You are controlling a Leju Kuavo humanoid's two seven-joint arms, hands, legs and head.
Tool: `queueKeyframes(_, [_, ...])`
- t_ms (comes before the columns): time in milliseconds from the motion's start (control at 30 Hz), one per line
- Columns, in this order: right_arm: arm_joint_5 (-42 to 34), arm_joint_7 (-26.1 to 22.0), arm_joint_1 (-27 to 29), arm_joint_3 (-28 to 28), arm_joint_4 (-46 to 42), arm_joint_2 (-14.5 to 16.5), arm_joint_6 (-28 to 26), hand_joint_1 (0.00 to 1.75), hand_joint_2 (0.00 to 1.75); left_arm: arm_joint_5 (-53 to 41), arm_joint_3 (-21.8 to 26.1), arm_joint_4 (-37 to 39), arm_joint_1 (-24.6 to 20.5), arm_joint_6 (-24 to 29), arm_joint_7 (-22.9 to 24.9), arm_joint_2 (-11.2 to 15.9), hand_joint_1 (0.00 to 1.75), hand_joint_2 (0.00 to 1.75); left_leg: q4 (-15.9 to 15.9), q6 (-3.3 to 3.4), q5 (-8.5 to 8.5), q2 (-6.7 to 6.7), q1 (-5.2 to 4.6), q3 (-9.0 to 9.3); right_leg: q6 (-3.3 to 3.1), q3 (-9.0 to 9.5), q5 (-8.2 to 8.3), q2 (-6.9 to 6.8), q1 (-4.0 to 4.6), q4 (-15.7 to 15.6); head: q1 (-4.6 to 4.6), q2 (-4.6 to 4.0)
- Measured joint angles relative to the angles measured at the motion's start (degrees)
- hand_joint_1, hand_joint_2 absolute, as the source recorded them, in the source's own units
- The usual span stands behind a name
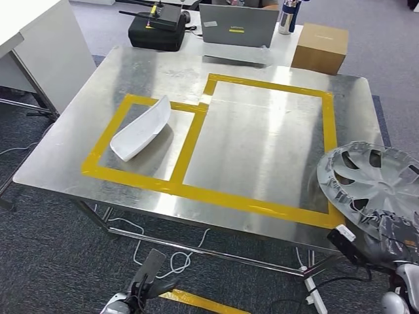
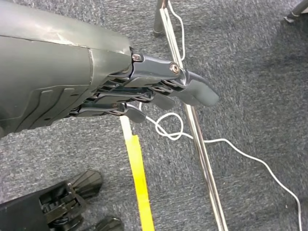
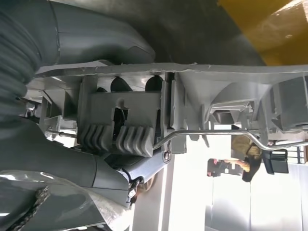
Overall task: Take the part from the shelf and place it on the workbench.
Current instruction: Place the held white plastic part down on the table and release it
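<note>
A silver wheel cover (image 1: 371, 180) hangs over the workbench's near right corner, partly above the yellow tape frame. My right hand (image 1: 395, 230) grips its near rim from below. In the right wrist view the cover's ribbed underside (image 3: 174, 103) and a wire ring run across, with my right hand (image 3: 91, 43) clamped on it. My left hand (image 1: 146, 278) hangs low in front of the bench, holding nothing; the left wrist view shows this left hand (image 2: 160, 89) with fingers straight and close together over the carpet.
The steel workbench (image 1: 247, 150) bears two yellow-taped boxes; a white curved part (image 1: 141, 127) lies in the left one. A black case (image 1: 157, 27), a laptop (image 1: 238, 25) and a cardboard box (image 1: 319, 47) stand at the far edge. Cables and a bench leg (image 2: 196, 139) cross the carpet.
</note>
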Motion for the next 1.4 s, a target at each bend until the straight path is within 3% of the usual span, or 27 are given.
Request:
queueKeyframes(333, [5.49, -0.30, -2.52, 1.93, 2.46, 0.08, -0.59, 1.75, 1.75, -0.12, -0.73, 0.01, -0.08, -0.34, 0.51, -0.04, 0.00, 1.75, -0.02, -0.02, 0.02, 0.01, 0.12, -0.01, -0.01, -0.12, -0.07, 0.05, 0.11, 0.19, 0.00, 0.01])
queueKeyframes(667, [11.62, -0.51, -8.42, 12.04, 4.49, 0.05, 1.07, 1.75, 1.75, -0.32, -2.13, 0.02, -0.31, -0.99, 1.20, -0.14, 0.00, 1.75, -0.03, -0.07, 0.09, 0.05, 0.12, -0.05, -0.02, -0.22, -0.07, 0.12, 0.12, 0.30, 0.01, 0.00])
queueKeyframes(867, [12.08, -0.82, -9.25, 13.49, 4.63, 0.05, 1.40, 1.75, 1.75, -0.35, -2.25, 0.02, -0.39, -1.04, 1.25, -0.19, 0.00, 1.75, -0.03, -0.08, 0.09, 0.06, 0.12, -0.05, -0.02, -0.23, -0.07, 0.12, 0.12, 0.31, 0.02, 0.00])
queueKeyframes(1000, [13.73, -1.06, -13.07, 21.34, 5.47, 0.05, 2.14, 1.75, 1.75, -0.51, -3.03, 0.01, -0.48, -1.10, 1.43, -0.34, 0.00, 1.75, -0.03, -0.09, 0.10, 0.02, 0.13, -0.06, -0.03, -0.24, -0.08, 0.00, 0.12, 0.32, -0.01, 0.00])
queueKeyframes(1400, [14.20, -0.98, -17.61, 30.10, 7.29, 0.01, 2.23, 1.75, 1.75, -0.80, -3.90, 0.02, -0.89, -1.41, 1.81, -0.50, 0.00, 1.75, -0.03, -0.09, 0.11, 0.01, 0.12, -0.12, -0.05, -0.30, -0.09, -0.03, 0.12, 0.33, 0.00, 0.00])
